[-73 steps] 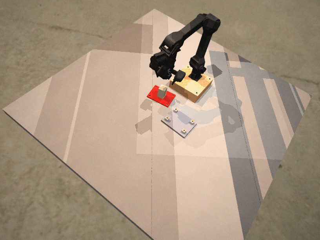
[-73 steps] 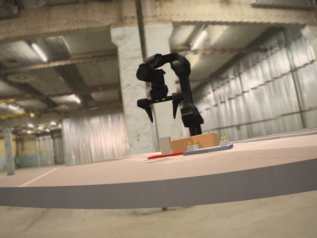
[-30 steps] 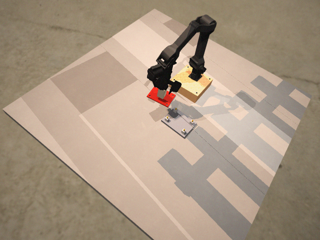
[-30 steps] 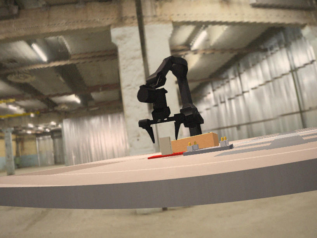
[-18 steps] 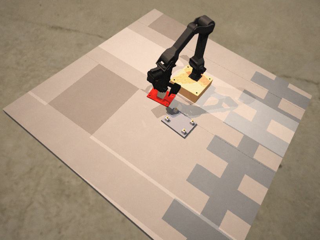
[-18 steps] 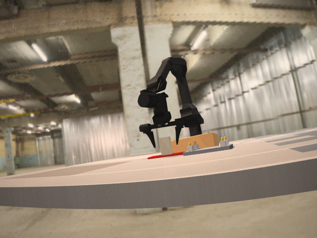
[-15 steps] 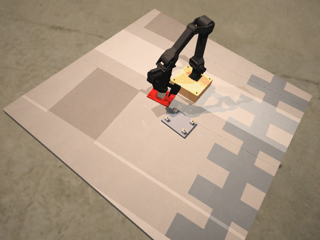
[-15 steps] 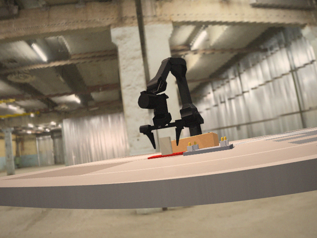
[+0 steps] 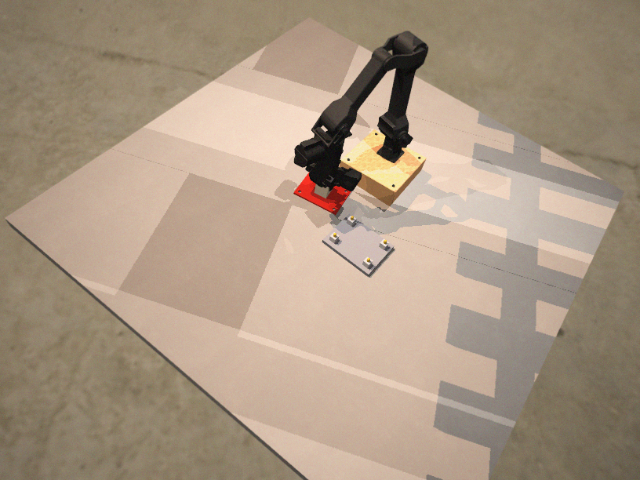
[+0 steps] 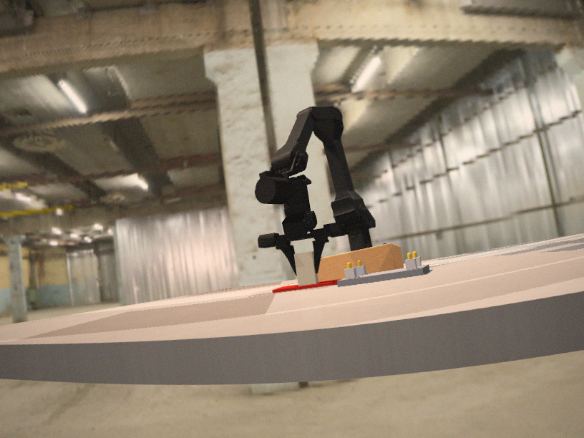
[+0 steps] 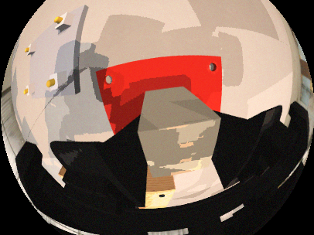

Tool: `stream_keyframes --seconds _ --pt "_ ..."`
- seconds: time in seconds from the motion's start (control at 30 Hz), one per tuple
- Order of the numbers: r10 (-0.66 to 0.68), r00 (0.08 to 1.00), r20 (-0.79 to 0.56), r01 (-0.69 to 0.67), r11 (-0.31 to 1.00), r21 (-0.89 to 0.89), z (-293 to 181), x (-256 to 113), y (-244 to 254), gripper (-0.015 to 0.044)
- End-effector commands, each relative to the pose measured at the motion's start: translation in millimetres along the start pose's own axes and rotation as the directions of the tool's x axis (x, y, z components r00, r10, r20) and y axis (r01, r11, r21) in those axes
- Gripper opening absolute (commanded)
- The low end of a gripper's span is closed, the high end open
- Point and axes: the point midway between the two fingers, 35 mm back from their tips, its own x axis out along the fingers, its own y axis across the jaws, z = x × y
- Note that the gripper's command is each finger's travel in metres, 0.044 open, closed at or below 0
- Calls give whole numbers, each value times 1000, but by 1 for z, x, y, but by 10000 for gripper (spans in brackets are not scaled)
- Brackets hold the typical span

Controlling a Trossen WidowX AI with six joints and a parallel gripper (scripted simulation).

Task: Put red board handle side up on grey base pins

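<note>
The flat red board (image 9: 306, 194) (image 10: 287, 289) (image 11: 166, 66) lies on the table with its square grey handle (image 9: 321, 190) (image 10: 305, 268) (image 11: 179, 107) standing up. My gripper (image 9: 323, 187) (image 10: 306, 271) (image 11: 169, 114) points down and is shut on the handle, one finger against each side. In the wrist view two corner holes show at the board's far edge; the near corners are hidden behind the fingers and handle. The grey base (image 9: 358, 245) (image 10: 385, 277) (image 11: 44, 66) lies beside the board, its four white posts topped with gold pins, with nothing on them.
The wooden block (image 9: 376, 191) (image 10: 361, 262) (image 11: 160, 185) under the arm's foot stands close behind the board and the base. A narrow strip of table separates board and base. Shadows of the arm and of something outside the view cross the table (image 9: 320, 362).
</note>
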Motion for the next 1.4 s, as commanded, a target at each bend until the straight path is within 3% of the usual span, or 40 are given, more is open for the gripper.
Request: stream_keyframes --seconds 0.0,0.1,0.27,1.37 --pt "-2 1000 -2 2 1000 -5 0 1 0 131" --pt "-2 1000 -2 2 1000 -5 0 1 0 111" --pt "1 1000 13 -1 1000 7 4 -1 2 0" --pt "-2 1000 0 2 1000 -4 1 -78 0 0"
